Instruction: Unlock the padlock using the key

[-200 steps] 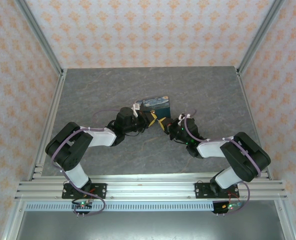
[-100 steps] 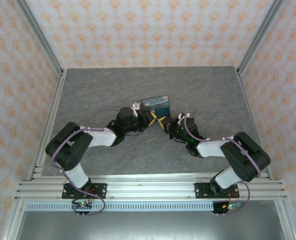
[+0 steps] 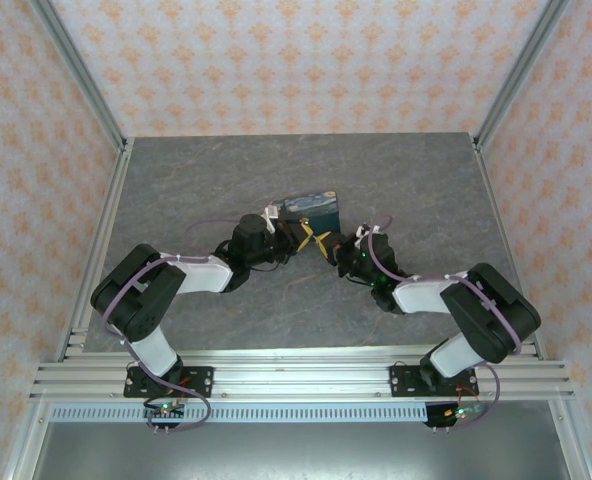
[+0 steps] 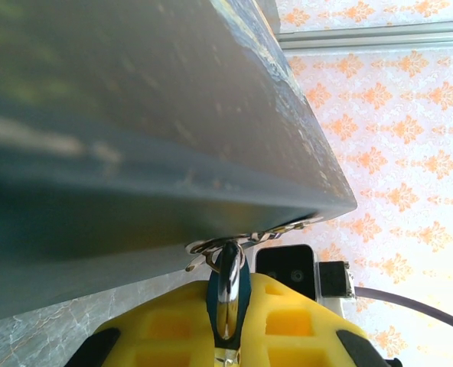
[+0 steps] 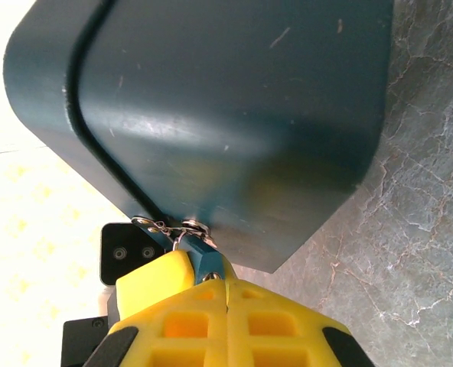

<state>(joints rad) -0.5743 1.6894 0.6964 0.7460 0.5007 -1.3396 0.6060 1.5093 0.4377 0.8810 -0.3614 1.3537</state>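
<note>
A box stands on the grey table (image 3: 196,180) with its blue-and-yellow painted top up. The box's dark teal side looms large in the left wrist view (image 4: 135,115) and the right wrist view (image 5: 226,107). The small teal padlock hangs at that side, with a small ring and chain (image 5: 161,225) at it. My left gripper (image 3: 304,236) (image 4: 226,306) is shut on the padlock, seen edge-on between its yellow fingers. My right gripper (image 3: 324,246) (image 5: 225,279) is shut too, and the key is between its tips, at the padlock.
Both yellow finger pairs cross just in front of the box's near side. One left finger (image 5: 154,283) and the left wrist camera (image 5: 123,252) sit close beside my right gripper. The right wrist camera (image 4: 291,267) is right behind the padlock. Metal rails (image 3: 96,250) edge the table.
</note>
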